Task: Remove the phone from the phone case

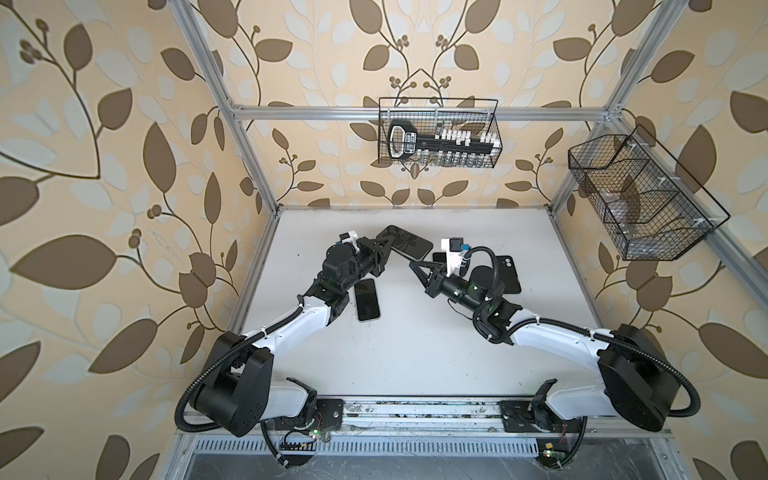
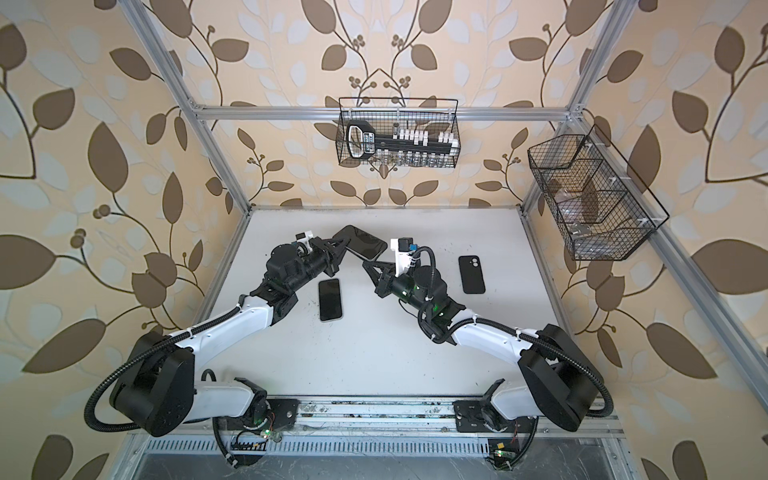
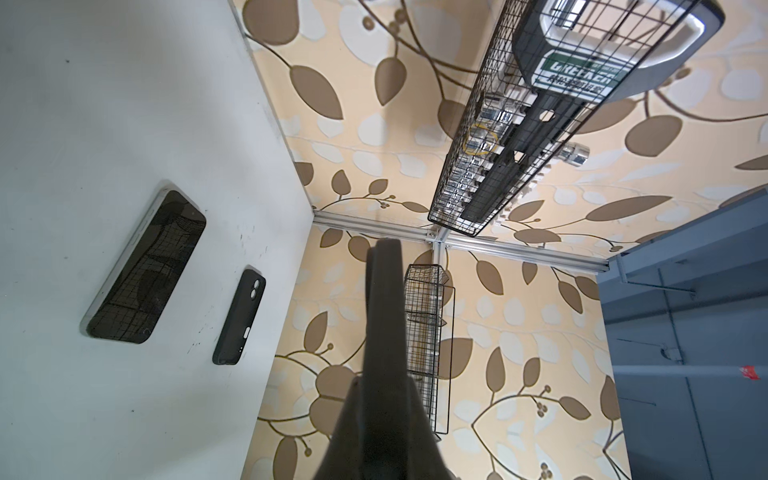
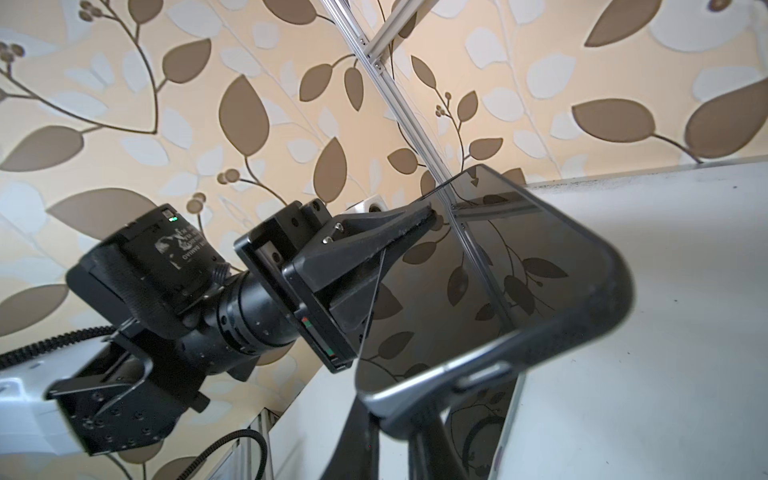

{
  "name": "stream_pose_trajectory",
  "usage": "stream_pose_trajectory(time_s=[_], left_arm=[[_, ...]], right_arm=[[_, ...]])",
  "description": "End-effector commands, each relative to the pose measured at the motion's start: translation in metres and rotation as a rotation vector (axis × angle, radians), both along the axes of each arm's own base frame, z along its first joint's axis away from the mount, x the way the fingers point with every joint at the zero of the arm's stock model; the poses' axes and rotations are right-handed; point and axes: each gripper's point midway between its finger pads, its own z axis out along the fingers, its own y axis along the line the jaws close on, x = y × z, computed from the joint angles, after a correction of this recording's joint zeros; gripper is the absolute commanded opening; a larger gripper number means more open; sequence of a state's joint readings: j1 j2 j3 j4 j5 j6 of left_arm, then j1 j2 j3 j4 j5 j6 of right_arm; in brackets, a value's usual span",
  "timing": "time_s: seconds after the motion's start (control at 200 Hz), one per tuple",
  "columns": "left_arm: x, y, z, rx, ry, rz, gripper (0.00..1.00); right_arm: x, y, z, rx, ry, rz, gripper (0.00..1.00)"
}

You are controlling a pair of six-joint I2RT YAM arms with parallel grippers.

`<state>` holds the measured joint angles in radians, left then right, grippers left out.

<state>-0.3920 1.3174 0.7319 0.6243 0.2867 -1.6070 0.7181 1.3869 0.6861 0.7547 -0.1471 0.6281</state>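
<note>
The white tabletop (image 1: 415, 353) lies below both sets of jaws, which meet in the air above its far half. On the right-hand wall, well out to the side of the right jaws, hangs a black wire basket with dividers (image 1: 648, 232). What lies in it is too blurred to name. A second black wire basket (image 1: 457, 163) hangs on the back wall, above and beyond both jaws. It holds a black socket rail with white clips and a loop handle (image 1: 440, 143). The handle carries a green-and-white label (image 3: 575, 72) reading "GREENER". The smaller line beneath that word is not legible.

Between the jaws, tilted and clear of the table, is a dark glossy smartphone (image 4: 498, 270) in a soft black case (image 4: 615, 282). The left gripper (image 4: 429, 219) is clamped on one long edge, its upper finger lapping the screen. Whether it catches only the case rim cannot be told. The right gripper (image 1: 411, 262) is clamped on the end nearest its wrist. There the phone's grey metal side and a button show bare, while the case rim wraps the far long side.

On the table under the left jaws, toward that arm's base, a bare grey-edged phone (image 1: 367, 300) lies screen up. An empty black case with two lens holes (image 2: 471, 274) lies flat behind the right jaws, beside that wrist. White print on the left wrist housing (image 4: 178, 245) is unreadable.
</note>
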Motion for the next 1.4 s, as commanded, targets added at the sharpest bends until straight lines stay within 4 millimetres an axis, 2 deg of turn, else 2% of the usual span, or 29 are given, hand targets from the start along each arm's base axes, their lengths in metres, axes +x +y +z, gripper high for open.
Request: stream_pose_trajectory(time_s=[0.0,0.205,0.455,0.535,0.615,0.745,0.81,0.99,1.1,1.12,1.21,1.295,1.395], left_arm=[[-0.007,0.005,0.076,-0.082,-0.181,0.006,0.00],[-0.008,0.005,0.080,-0.091,-0.203,0.003,0.00],[-0.008,0.000,0.092,-0.089,-0.290,-0.026,0.00],[-0.007,-0.002,0.093,-0.071,-0.311,-0.046,0.00],[-0.004,-0.003,0.094,-0.044,-0.339,-0.059,0.00],[0.005,0.000,0.094,-0.001,-0.366,-0.080,0.00],[0.008,0.002,0.096,0.022,-0.389,-0.099,0.00],[0.012,-0.002,0.107,0.108,-0.488,-0.197,0.00],[0.004,-0.006,0.122,0.151,-0.574,-0.271,0.00],[0.010,-0.009,0.113,0.162,-0.561,-0.287,0.00],[0.004,-0.014,0.121,0.202,-0.626,-0.339,0.00],[-0.004,-0.020,0.127,0.249,-0.692,-0.398,0.00],[-0.013,-0.029,0.124,0.315,-0.724,-0.510,0.00]], right_arm=[[0.000,-0.007,-0.028,-0.112,0.001,-0.039,0.09],[-0.002,-0.010,-0.029,-0.106,0.005,-0.040,0.10],[-0.014,-0.010,-0.014,-0.041,0.013,0.064,0.14],[-0.019,-0.012,-0.009,-0.031,0.021,0.111,0.18],[-0.025,-0.014,-0.005,-0.025,0.025,0.150,0.30],[-0.031,-0.028,0.001,-0.027,0.035,0.157,0.50],[-0.034,-0.037,0.006,-0.023,0.034,0.153,0.55],[-0.040,-0.060,0.020,-0.025,0.045,0.170,0.59],[-0.037,-0.078,0.026,-0.030,0.069,0.150,0.62],[-0.036,-0.081,0.027,-0.029,0.074,0.142,0.62],[-0.032,-0.094,0.031,-0.018,0.085,0.106,0.65],[-0.032,-0.098,0.034,-0.009,0.079,0.109,0.67],[-0.032,-0.101,0.037,-0.044,0.079,0.153,0.67]])
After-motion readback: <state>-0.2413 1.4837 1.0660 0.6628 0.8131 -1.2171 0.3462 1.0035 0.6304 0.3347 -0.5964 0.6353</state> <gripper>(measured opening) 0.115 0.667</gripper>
